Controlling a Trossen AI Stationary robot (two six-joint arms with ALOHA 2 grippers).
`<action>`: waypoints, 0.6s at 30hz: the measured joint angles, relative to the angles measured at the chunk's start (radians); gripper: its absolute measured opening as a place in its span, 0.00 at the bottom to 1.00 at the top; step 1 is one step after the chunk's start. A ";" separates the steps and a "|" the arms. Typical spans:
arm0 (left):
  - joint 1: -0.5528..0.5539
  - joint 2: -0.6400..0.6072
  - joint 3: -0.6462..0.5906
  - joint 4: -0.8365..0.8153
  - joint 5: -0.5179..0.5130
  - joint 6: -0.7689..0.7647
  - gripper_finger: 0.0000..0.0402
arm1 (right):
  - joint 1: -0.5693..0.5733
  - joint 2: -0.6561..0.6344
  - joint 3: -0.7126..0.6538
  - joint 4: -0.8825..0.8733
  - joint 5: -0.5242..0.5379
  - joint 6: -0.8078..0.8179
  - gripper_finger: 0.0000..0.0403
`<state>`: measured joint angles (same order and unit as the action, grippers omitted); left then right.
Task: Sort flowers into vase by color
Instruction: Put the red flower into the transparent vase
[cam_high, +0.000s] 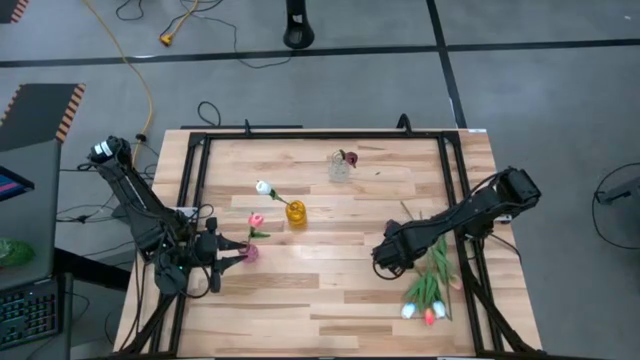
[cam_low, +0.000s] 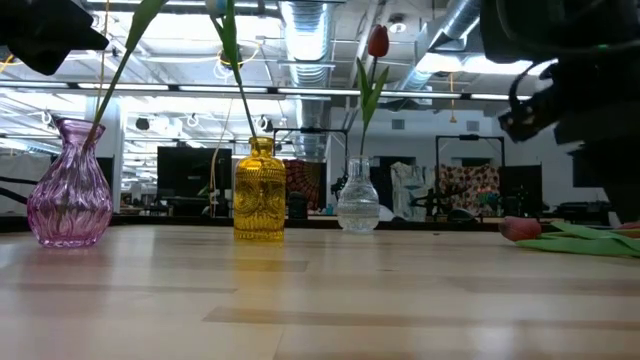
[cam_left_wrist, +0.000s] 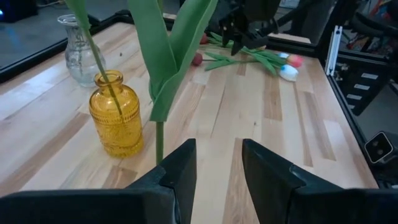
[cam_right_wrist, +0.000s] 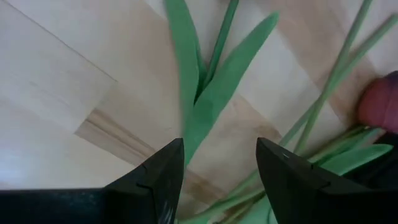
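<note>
Three vases stand on the table. The purple vase (cam_high: 250, 252) (cam_low: 68, 200) holds a pink tulip (cam_high: 256, 220). A white tulip (cam_high: 263, 187) stands in the yellow vase (cam_high: 296, 212) (cam_left_wrist: 116, 118), and a dark red tulip (cam_low: 377, 40) in the clear vase (cam_high: 340, 168) (cam_low: 357, 198). Several more tulips (cam_high: 430, 290) (cam_left_wrist: 261, 59) lie in a pile near the table's right edge. My left gripper (cam_high: 235, 250) (cam_left_wrist: 217, 162) is open beside the purple vase, just clear of the pink tulip's stem (cam_left_wrist: 159, 140). My right gripper (cam_high: 383, 262) (cam_right_wrist: 221, 168) is open low over a leaf (cam_right_wrist: 214, 93) at the pile's stem end.
A black frame (cam_high: 200, 170) runs around the wooden table top. Bare wood (cam_high: 330, 290) lies between the two grippers and along the near edge. The three vases stand close together in the left and middle of the table.
</note>
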<state>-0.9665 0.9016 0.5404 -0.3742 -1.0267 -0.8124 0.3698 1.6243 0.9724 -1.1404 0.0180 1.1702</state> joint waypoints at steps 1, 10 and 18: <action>0.000 0.000 0.000 0.000 -0.001 0.000 0.29 | 0.000 -0.001 -0.009 0.006 -0.004 0.000 0.56; 0.000 0.000 0.000 0.000 -0.005 0.000 0.29 | 0.001 -0.001 -0.122 0.227 -0.075 -0.045 0.56; 0.000 0.000 0.000 0.000 -0.006 0.000 0.29 | 0.000 -0.004 -0.145 0.252 -0.076 -0.104 0.51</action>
<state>-0.9665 0.9016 0.5404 -0.3744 -1.0331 -0.8124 0.3698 1.6200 0.8277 -0.8880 -0.0578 1.0664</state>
